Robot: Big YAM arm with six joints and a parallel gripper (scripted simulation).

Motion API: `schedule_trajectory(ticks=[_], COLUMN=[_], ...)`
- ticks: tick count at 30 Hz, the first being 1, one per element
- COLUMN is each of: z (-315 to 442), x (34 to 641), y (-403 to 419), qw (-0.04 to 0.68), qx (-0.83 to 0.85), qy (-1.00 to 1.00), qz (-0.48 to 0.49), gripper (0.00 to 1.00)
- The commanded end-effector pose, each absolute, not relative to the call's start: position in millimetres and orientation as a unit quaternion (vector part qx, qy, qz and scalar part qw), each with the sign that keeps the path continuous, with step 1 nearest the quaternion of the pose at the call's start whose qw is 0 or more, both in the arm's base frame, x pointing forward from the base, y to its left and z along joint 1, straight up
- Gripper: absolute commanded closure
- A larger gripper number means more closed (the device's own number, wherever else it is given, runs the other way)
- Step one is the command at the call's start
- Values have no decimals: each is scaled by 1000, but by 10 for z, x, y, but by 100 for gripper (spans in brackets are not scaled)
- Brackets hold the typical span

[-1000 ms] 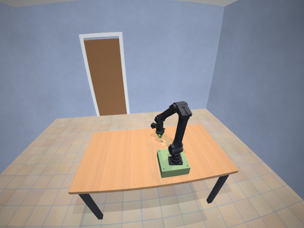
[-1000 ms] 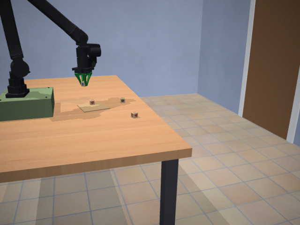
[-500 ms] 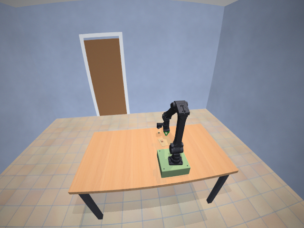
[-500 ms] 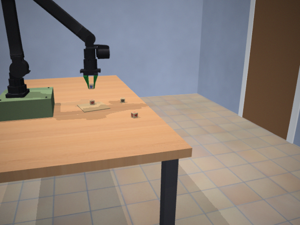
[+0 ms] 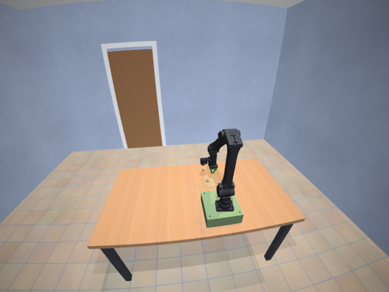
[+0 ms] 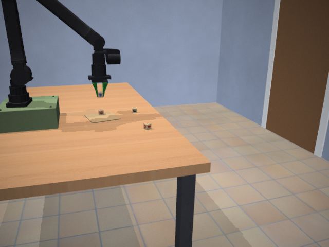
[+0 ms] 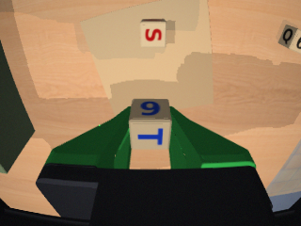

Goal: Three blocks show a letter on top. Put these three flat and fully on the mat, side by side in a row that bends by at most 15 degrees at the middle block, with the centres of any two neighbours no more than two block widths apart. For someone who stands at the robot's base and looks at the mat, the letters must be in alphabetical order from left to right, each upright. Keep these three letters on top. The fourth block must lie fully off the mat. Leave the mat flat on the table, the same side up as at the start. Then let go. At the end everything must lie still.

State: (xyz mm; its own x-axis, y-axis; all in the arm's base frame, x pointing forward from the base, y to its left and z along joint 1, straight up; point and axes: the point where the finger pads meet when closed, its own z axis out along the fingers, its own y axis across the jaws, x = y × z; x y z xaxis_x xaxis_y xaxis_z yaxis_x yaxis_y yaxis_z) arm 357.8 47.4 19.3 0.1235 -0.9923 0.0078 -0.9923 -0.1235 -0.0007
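End effector [image 5: 213, 170] [image 6: 99, 94] [image 7: 150, 113]: gripping a block [image 6: 99, 94] [image 7: 150, 136] between green fingers, raised above the tabletop [image 5: 151, 201] [image 6: 79, 148] [image 7: 56, 71]; blue T and blue 9 on two faces. Below, mat [image 5: 209, 184] [image 6: 92, 119] [image 7: 113, 42] flat, carrying a block with a red S on top [image 5: 206, 180] [image 6: 101, 112] [image 7: 152, 36]. Off the mat: a block with black markings [image 6: 134, 109] [image 7: 288, 36], Q and 6 in the wrist view; also a block with red markings [image 6: 147, 126], nearer the table's edge. Green base box [image 5: 224, 220] [image 6: 29, 119] under the arm, beside the mat.

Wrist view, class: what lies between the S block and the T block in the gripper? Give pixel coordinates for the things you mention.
The wrist view shows only a partly shadowed stretch of the mat [image 5: 209, 184] [image 6: 106, 117] [image 7: 155, 68] between the S block [image 5: 206, 180] [image 6: 101, 112] [image 7: 152, 37] and the T block [image 6: 99, 94] [image 7: 150, 129] in the gripper [image 5: 213, 171] [image 6: 99, 94] [image 7: 150, 113].
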Motion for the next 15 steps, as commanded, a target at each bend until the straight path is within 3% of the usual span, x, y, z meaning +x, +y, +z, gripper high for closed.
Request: schedule_trajectory(ticks=[1,15], z=[325,-273], x=[3880,3641], y=[547,482], qw=[-23,-3], qx=[757,754], qy=[-653,-656], qz=[21,5], gripper=[80,80])
